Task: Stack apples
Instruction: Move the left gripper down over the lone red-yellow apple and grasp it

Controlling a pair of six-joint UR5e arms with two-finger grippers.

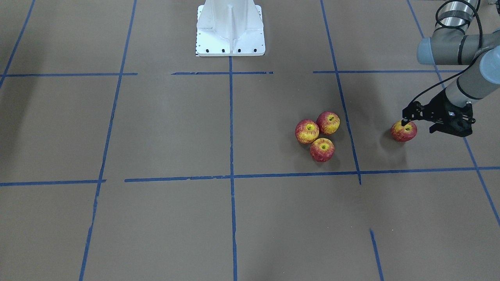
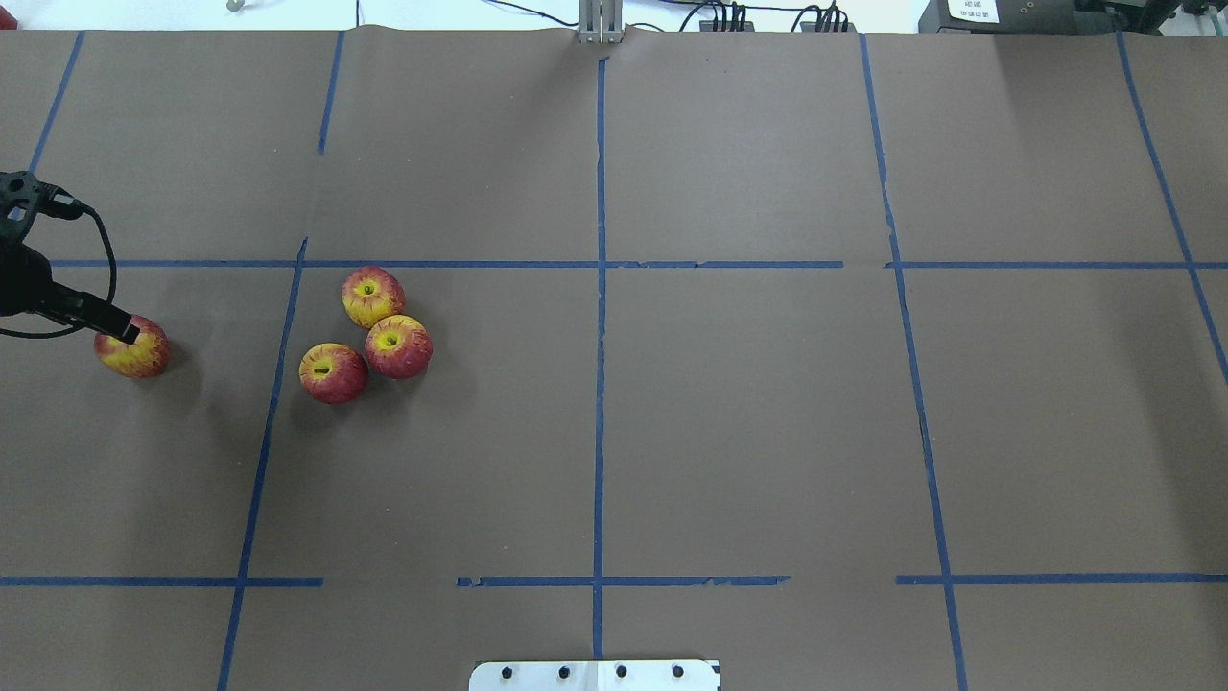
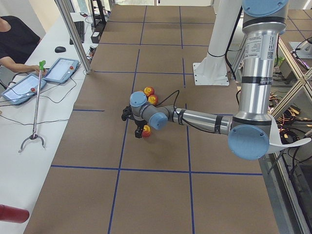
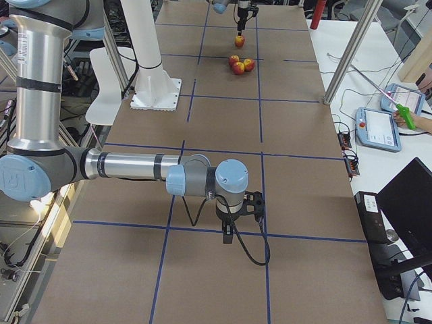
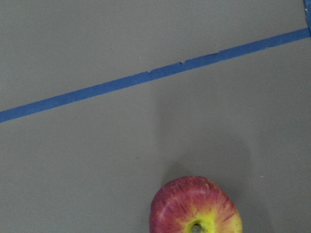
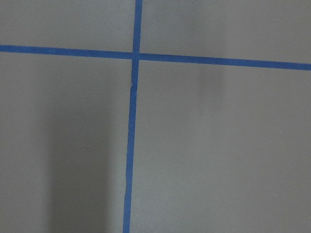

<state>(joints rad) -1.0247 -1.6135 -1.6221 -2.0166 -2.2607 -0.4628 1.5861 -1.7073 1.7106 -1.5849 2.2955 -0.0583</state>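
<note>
Three apples (image 1: 307, 131) (image 1: 328, 122) (image 1: 322, 149) sit touching in a cluster on the brown table; they also show in the overhead view (image 2: 372, 296). A fourth apple (image 1: 404, 131) (image 2: 134, 350) sits alone toward the robot's left. My left gripper (image 1: 417, 127) (image 2: 96, 326) hangs just above this apple, jaws apart, holding nothing. The left wrist view shows the apple (image 5: 195, 206) at its bottom edge. My right gripper (image 4: 233, 233) shows only in the exterior right view, low over bare table; I cannot tell whether it is open or shut.
The white robot base (image 1: 230, 31) stands at the table's middle edge. Blue tape lines (image 2: 600, 336) divide the table into squares. A side desk (image 3: 34, 126) with tablets, a grabber tool and a seated operator runs along the far side.
</note>
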